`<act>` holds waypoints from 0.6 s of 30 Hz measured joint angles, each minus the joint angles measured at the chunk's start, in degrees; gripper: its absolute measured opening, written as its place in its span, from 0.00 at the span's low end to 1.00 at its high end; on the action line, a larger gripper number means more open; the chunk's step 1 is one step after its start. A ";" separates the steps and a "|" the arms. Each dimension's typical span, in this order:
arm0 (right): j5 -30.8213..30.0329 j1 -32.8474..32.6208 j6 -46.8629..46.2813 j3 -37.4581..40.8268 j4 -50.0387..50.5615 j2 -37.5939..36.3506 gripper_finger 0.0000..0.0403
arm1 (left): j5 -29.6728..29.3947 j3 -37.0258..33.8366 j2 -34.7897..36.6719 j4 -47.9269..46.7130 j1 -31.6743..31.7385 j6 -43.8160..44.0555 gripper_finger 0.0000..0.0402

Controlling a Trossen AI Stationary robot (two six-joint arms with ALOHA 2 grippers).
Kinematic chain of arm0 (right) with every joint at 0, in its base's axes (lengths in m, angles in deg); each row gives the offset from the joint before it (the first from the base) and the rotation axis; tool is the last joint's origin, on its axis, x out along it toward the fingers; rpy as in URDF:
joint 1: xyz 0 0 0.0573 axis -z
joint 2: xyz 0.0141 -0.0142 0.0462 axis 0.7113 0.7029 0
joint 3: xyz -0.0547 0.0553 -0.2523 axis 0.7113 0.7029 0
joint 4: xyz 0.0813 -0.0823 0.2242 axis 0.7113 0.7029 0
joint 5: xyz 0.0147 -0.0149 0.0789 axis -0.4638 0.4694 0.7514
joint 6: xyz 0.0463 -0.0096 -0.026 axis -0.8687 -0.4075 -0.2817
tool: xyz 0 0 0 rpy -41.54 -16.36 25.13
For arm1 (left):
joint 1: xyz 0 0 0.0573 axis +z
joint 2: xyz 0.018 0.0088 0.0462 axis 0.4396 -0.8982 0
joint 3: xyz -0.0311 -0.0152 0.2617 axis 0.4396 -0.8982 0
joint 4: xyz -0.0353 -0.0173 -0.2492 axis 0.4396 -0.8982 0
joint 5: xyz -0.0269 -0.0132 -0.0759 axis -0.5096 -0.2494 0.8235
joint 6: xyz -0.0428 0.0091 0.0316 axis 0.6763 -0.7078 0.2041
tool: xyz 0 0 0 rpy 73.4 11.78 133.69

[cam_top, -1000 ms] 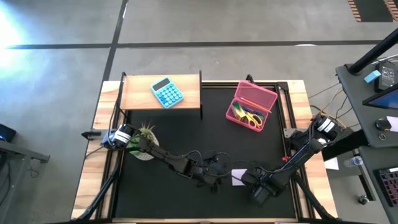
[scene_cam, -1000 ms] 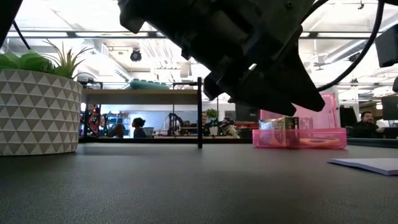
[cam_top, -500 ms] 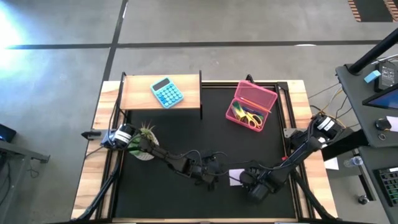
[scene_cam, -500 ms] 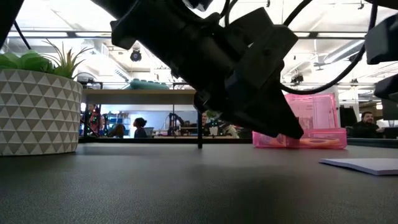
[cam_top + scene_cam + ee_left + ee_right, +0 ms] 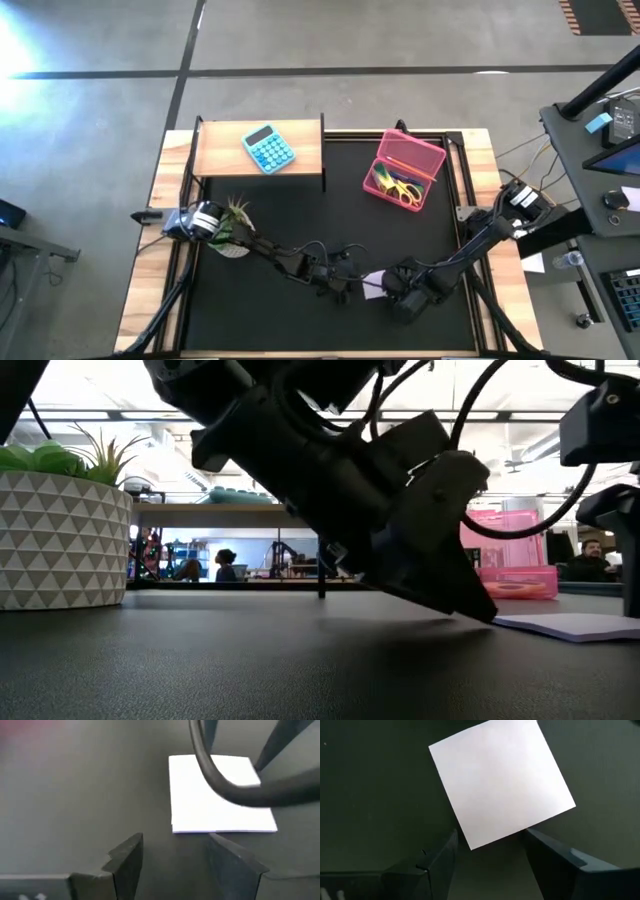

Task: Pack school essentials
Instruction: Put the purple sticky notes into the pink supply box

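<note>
Note pad [image 5: 502,782] lies flat on the mat's near side, ungripped. Left gripper [image 5: 182,857] and right gripper [image 5: 490,852] are both held open, empty, just beside it. Scissors [image 5: 403,187] lie in the pink case [image 5: 432,155].

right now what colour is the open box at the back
Pink box, clearest in the high view.

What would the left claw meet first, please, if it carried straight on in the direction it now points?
Most likely the lilac square note pad lying flat on the black table mat: the open left claw points at its near edge, with only bare mat between. Depth is uncertain; a dark cable crosses above the pad.
</note>
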 joint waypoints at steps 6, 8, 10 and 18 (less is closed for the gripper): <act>-0.92 1.80 1.57 0.15 -3.18 0.04 0.55 | 1.52 0.02 -0.58 1.03 0.04 -0.44 0.51; -0.95 2.39 2.22 0.15 -3.59 0.04 0.55 | 1.84 0.02 -0.78 1.15 0.04 -0.47 0.51; -0.98 2.91 3.28 0.19 -4.10 0.07 0.55 | 2.01 0.02 -1.02 1.34 0.04 -0.50 0.51; -0.32 3.84 5.41 0.26 -6.19 0.10 0.55 | 2.18 0.02 -1.16 1.31 0.04 -0.48 0.51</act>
